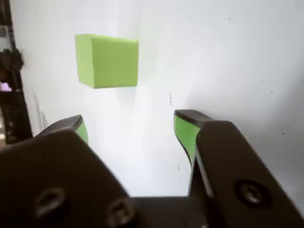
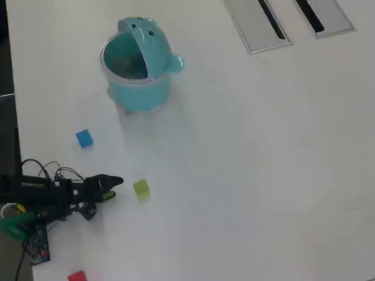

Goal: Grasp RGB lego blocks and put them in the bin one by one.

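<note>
The gripper hangs low over the table with its jaws spread wide and nothing between them, and the yellow-green block sits just ahead of the tips, off toward the left jaw in the wrist view. Closing from here would likely shut on nothing and leave the block where it is on the smooth white table. In the overhead view the blue block lies between arm and teal bin, the red block sits at the bottom edge, and two grey slotted panels lie at the top.
</note>
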You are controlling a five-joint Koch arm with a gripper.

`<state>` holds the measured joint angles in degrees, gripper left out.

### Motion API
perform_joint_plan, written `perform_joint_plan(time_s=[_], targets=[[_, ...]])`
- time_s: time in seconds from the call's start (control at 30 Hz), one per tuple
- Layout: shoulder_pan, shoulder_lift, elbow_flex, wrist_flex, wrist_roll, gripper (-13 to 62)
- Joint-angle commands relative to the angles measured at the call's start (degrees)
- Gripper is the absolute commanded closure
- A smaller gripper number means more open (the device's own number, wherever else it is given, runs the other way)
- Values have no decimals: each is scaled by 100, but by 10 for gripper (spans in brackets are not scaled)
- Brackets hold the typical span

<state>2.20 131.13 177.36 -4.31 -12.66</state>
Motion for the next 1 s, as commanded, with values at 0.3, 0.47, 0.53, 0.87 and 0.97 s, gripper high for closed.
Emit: perform_joint_plan(time_s=[0.3,0.47,0.53,0.87,0.97], targets=[[308,360,325,-896,-422,165],[378,360,308,-1301,-747,165],[404,369,299,-1547,-756,165],[642,360,378,-3305,-1424,173],[800,360,378,-3516,-2136,172]])
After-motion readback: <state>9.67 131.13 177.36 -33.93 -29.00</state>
